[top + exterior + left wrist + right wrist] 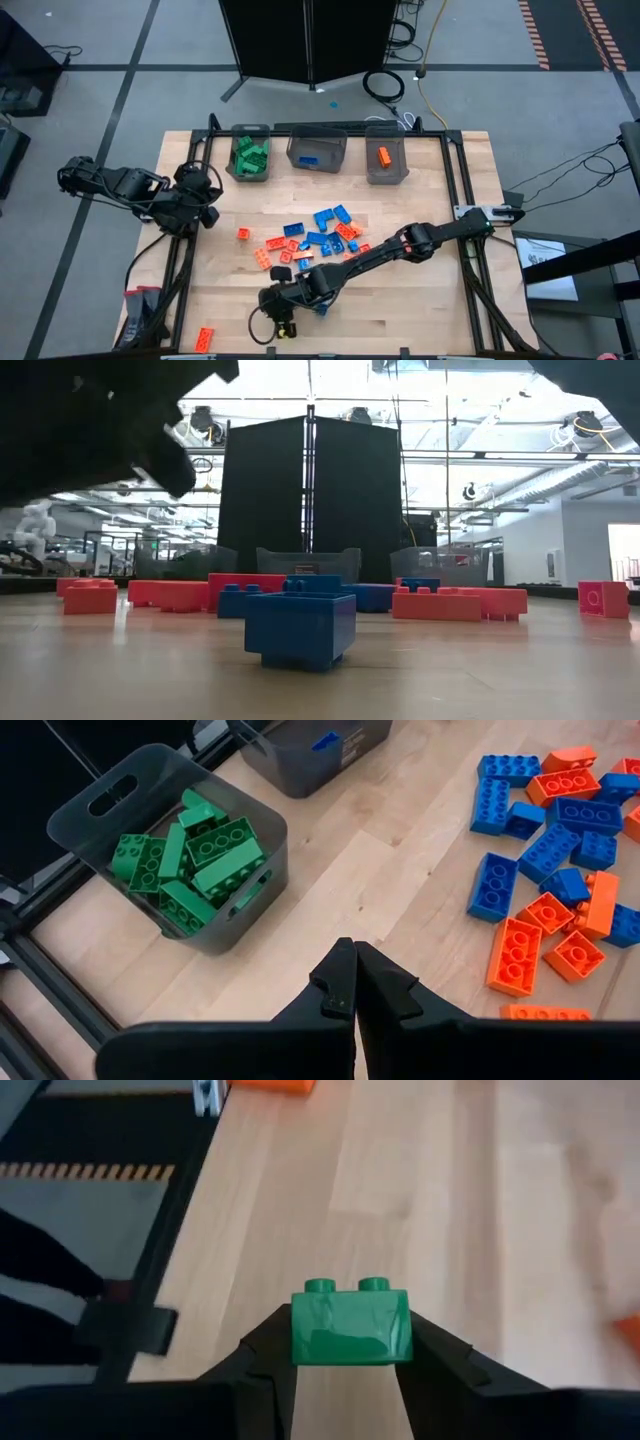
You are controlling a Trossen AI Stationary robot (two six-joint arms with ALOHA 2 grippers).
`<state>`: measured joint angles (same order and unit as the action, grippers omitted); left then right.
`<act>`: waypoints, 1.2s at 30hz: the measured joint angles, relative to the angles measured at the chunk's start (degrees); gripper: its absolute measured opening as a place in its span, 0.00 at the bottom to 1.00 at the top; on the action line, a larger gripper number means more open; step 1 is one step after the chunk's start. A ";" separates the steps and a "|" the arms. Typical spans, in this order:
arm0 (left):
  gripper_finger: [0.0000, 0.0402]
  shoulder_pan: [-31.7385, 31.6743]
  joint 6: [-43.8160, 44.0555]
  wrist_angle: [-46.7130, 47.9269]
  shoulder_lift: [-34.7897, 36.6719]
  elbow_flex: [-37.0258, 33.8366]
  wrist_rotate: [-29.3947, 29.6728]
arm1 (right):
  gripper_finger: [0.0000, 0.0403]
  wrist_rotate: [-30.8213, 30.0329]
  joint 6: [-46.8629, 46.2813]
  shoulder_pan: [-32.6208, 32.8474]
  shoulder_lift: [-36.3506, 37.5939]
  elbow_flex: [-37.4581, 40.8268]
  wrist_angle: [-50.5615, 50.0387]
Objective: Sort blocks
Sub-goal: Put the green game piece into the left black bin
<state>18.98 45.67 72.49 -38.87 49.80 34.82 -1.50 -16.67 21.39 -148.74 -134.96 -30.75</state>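
Blue and orange-red blocks (320, 240) lie scattered on the table's middle, and the low view shows a blue block (300, 628) nearest. Green blocks (195, 855) fill the left bin (250, 155). My right gripper (270, 303), reaching toward the table's near edge, is shut on a green block (350, 1325). My left gripper (352, 960) is shut and holds nothing. It hovers by the table's left edge (205, 205), near the green bin. My right gripper pinches the green block by its two opposite side walls (300, 1330), one finger (265, 1355) on each side. The studs (345, 1286) point away from the wrist. The block seems lifted clear of the table.
Three grey bins stand along the far edge: green blocks in the left one, a blue block in the middle one (317, 150), an orange one in the right one (385, 160). A lone orange block (205, 338) lies at the near left corner and another (243, 234) left of the pile.
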 joint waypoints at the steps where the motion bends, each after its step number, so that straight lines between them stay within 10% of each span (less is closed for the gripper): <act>1: 0.00 0.00 -0.02 0.00 0.00 0.00 0.01 | 0.29 -0.03 -0.19 -0.24 0.52 0.00 -0.16; 36: 0.00 0.00 -1.04 0.00 0.00 0.00 3.15 | 0.29 -4.81 7.73 -23.26 10.15 -0.07 10.55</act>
<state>18.98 44.64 72.49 -38.87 49.80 37.97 -6.31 -8.94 -1.87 -138.60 -135.02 -20.21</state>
